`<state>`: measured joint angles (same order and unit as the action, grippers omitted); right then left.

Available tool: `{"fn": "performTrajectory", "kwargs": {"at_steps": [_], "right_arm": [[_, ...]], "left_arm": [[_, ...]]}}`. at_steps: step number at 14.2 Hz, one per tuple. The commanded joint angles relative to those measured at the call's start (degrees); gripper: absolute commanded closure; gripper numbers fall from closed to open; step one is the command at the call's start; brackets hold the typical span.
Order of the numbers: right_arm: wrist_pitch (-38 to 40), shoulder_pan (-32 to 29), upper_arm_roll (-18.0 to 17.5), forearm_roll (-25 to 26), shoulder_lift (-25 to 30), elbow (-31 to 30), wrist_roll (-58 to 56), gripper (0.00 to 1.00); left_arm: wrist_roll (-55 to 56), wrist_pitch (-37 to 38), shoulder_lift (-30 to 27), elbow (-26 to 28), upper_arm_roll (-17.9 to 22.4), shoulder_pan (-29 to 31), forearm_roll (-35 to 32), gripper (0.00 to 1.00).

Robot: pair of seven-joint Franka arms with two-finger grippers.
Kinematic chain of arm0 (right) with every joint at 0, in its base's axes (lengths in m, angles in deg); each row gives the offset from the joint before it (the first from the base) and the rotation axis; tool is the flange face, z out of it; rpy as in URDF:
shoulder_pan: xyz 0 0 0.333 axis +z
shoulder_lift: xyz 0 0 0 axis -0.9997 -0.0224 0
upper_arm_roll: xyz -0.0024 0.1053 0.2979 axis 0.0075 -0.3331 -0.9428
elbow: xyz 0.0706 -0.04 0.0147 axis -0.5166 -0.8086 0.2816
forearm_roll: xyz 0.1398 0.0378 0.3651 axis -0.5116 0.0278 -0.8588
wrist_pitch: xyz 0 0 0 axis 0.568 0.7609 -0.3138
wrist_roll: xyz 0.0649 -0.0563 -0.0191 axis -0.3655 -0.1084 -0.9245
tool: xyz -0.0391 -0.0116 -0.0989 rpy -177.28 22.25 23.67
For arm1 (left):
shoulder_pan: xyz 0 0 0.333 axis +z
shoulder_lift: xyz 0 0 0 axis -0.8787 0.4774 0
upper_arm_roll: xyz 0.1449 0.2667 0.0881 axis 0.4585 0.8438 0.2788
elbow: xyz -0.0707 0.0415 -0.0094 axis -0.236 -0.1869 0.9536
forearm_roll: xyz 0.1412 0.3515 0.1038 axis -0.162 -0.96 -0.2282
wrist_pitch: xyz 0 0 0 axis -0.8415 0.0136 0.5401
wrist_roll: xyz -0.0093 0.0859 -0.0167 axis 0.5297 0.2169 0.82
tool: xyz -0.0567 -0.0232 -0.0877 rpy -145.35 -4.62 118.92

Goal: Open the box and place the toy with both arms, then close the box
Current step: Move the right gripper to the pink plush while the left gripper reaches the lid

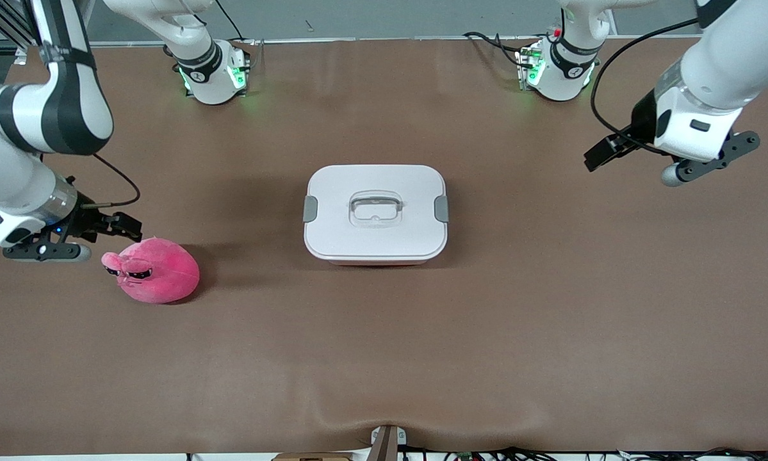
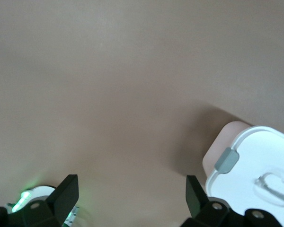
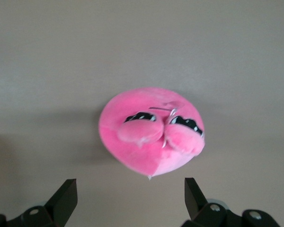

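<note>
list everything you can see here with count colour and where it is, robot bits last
box: one, translucent pink tub under a white lid, at the middle of the table, lid on
side latches: two, grey, one at each short end of the lid
handle: one, clear, recessed in the lid's centre
toy: one, bright pink plush with black eyes, on the table toward the right arm's end, nearer to the front camera than the box
table: one, brown
left gripper: one, black, open, over bare table toward the left arm's end, apart from the box
right gripper: one, black, open, high above the toy, not touching it
arm bases: two, white with green lights, at the table's top edge in the front view
</note>
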<state>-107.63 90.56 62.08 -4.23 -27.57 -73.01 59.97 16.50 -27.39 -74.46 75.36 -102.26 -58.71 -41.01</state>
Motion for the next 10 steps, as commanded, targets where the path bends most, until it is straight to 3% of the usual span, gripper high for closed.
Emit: {"fn": "performTrajectory", "kwargs": {"at_steps": [1,6,7,10], "right_arm": [[-1.3,-0.8,-0.5,0.6,-1.1,0.5,-1.0,0.0],[-5.1,-1.0,-0.6,0.4,-4.2,0.9,-1.1,0.0],[-5.7,-0.9,-0.6,0.4,-4.6,1.0,-1.1,0.09],[-7.2,-1.0,-0.6,0.4,-6.1,0.8,-1.0,0.2]], "left_arm": [[7.6,-3.2,-0.7,2.9,-2.5,0.3,1.3,0.0],[23.2,-8.1,-0.7,6.2,-7.8,0.4,2.0,0.0],[26.6,-9.4,-0.7,7.0,-9.0,0.3,2.0,0.0],[34.2,-12.4,-0.6,8.9,-12.9,0.3,2.0,0.0]]}}
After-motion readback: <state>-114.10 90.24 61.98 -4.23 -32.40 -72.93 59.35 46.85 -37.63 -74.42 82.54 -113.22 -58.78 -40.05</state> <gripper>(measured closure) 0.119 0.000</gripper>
